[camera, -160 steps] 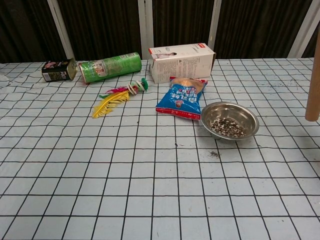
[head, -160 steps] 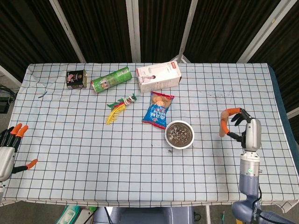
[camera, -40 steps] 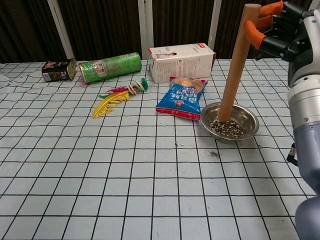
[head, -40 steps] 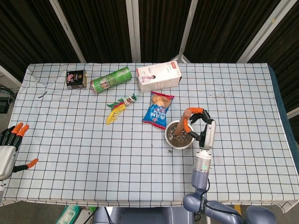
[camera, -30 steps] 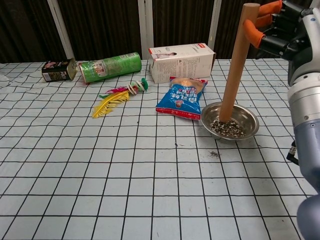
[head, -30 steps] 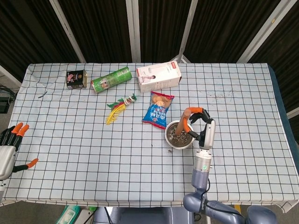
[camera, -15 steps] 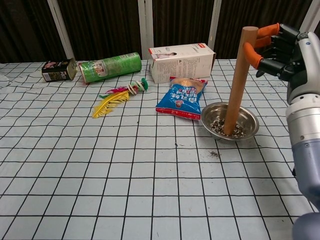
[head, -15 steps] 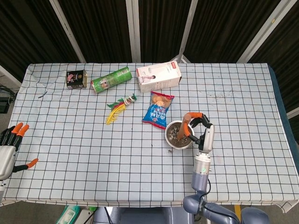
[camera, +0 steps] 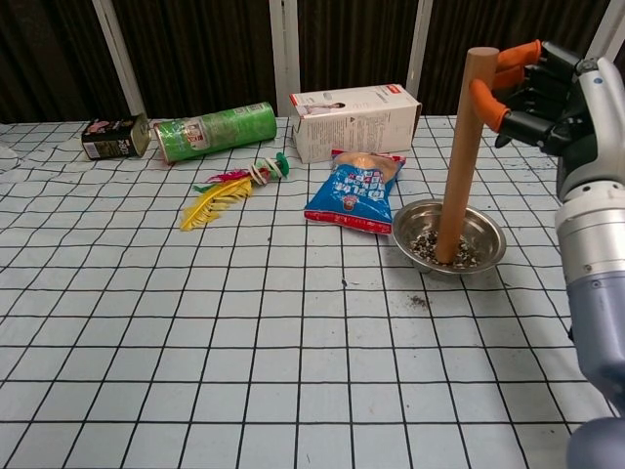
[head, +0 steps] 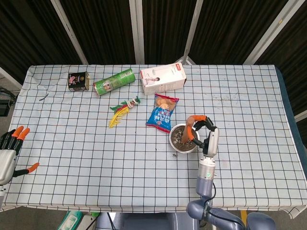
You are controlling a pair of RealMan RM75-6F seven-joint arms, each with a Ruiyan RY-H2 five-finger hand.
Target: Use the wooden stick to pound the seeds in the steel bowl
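Nearest the robot, at the lower left corner of the head view: left hand (head: 9,153), partly cut off by the frame edge, off the near left edge of the tabletop (head: 86,158). Orange-tipped fingers spread, nothing in them. Not seen in the chest view.

Right arm rises from the near edge. Right hand (camera: 542,93) grips the wooden stick (camera: 457,156) near its top end, orange fingertips (camera: 485,103) wrapped round the shaft. Palm side hidden from the chest camera; how the thumb lies cannot be told.

Stick stands almost upright, leaning slightly, lower end down among the seeds (camera: 444,249) in the steel bowl (camera: 488,234). Whether the tip presses the bowl's floor is hidden by the seeds. In the head view the stick is foreshortened to a short stub and the hand covers the bowl's right rim.

A few dark specks, seeds or crumbs, lie on the cloth just in front of the bowl (camera: 418,301); too small to be sure.

Just beyond the bowl to its left: blue snack bag (camera: 356,189), lying flat. Further left, a feathered toy (camera: 229,191), yellow, red and green.

Far row: white carton (camera: 354,119) lying on its side, print too small to read; green tube can (camera: 215,130) on its side; small dark tin (camera: 114,137) at far left.
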